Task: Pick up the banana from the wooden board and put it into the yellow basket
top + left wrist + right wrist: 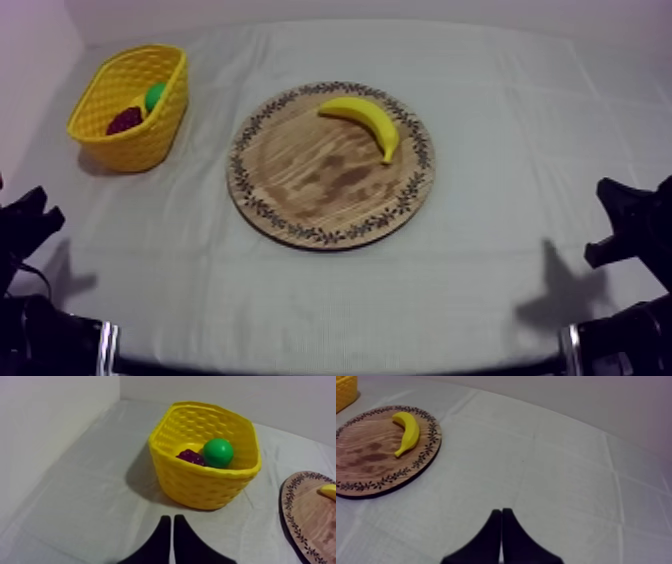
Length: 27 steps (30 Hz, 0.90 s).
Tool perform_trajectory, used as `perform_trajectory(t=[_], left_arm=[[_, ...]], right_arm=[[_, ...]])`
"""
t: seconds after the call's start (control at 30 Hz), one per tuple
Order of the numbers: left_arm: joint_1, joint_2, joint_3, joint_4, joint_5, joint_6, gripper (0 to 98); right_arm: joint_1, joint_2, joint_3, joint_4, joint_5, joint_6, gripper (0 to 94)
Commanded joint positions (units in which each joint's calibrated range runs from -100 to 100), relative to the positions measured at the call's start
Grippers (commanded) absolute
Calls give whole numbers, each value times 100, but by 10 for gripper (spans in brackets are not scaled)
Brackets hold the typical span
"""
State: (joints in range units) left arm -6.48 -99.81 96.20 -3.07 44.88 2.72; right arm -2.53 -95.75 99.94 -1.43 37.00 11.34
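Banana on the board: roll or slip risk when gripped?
Probably stiff: the banana looks like a moulded toy holding its curve. Its smooth skin may slip, so grip across the thick middle. Lying flat on the board, it would likely pivot rather than roll if nudged.

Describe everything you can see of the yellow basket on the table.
The yellow basket looks like moulded plastic, its walls a honeycomb weave under a smooth rim. It is roughly rectangular with rounded corners and wider at the top. It stands upright on the grey-white cloth at the far left side of the table, apart from the wooden board. Inside lie a green round fruit and a dark purple bumpy fruit, side by side. No gripper touches it.
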Motion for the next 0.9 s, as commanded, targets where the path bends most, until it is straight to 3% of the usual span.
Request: perform_trajectory(t=[0.0, 0.6, 0.87], left_arm=[[-195, -10, 380, 84, -1214, -767, 0], [-151, -6, 324, 74, -1178, -652, 0], [-5, 178, 23, -170, -1205, -396, 0]], right_arm=[[0, 0, -5, -1, 1, 1, 3], [0, 0, -5, -1, 1, 1, 3], [0, 0, -5, -1, 1, 1, 3]])
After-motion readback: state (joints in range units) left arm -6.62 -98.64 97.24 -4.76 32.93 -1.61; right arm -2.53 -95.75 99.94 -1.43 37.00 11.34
